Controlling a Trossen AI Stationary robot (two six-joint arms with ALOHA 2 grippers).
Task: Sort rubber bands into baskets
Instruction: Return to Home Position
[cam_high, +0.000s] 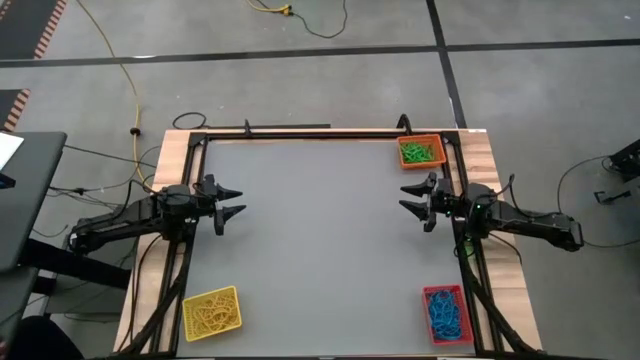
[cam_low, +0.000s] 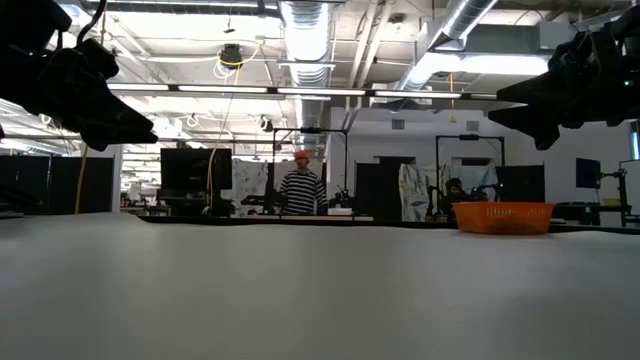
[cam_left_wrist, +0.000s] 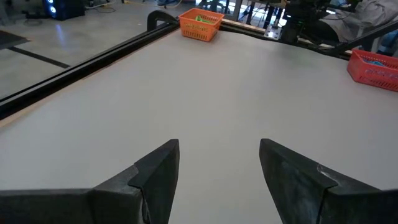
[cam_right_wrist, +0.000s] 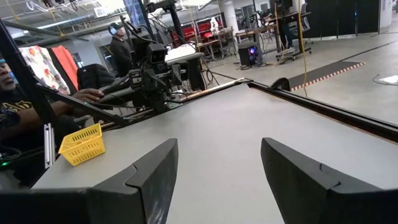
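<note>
Grey tabletop (cam_high: 320, 250) shows no loose loops, so sorting looks finished; left claw (cam_high: 240, 201) and right claw (cam_high: 404, 197) hover facing each other, each spread open and empty, seemingly parked; yellow rubber bands (cam_high: 208, 316) lie in the yellow plastic basket (cam_high: 210, 293), well aside of the left claw; green bands (cam_high: 420, 153) fill the orange plastic basket (cam_high: 421, 139) near the right claw; blue bands (cam_high: 446, 315) fill the red plastic basket (cam_high: 445, 289), well apart on its other side.

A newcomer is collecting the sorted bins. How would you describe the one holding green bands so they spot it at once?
Find the grey table, then its far corner beside the right arm. The orange basket sits there; unlike the yellow basket and the red basket at the near edge, it holds green rubber bands.
</note>
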